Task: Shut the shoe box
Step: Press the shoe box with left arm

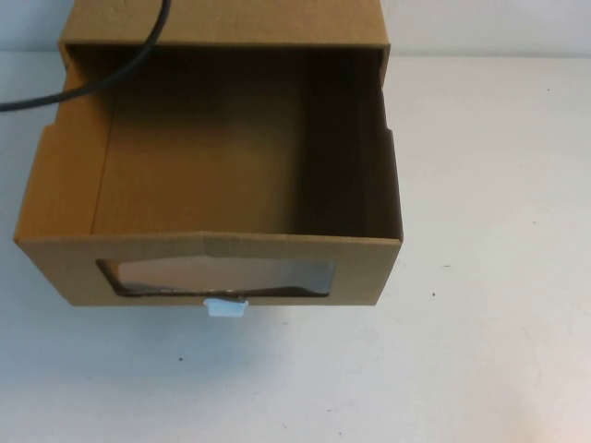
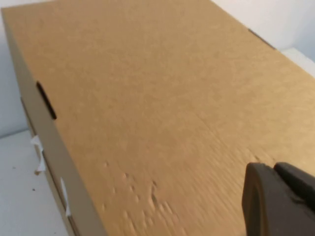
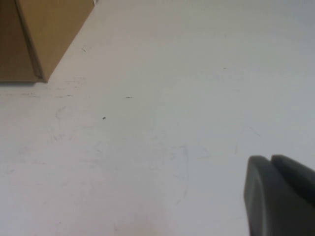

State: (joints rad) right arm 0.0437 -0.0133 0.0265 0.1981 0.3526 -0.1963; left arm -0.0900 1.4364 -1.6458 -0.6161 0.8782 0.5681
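The shoe box sits at the back left of the table with its drawer pulled far out of the brown sleeve. The drawer is empty inside. Its front panel has a wide clear window and a small white pull tab just below it. Neither gripper appears in the high view. In the left wrist view my left gripper hovers shut over a flat brown cardboard top. In the right wrist view my right gripper is shut over bare white table, with a corner of the box off to one side.
A black cable crosses the sleeve and the drawer's back left corner. White table spreads to the right of the box and in front of it. The cardboard side in the left wrist view carries a dark slot and bits of white tape.
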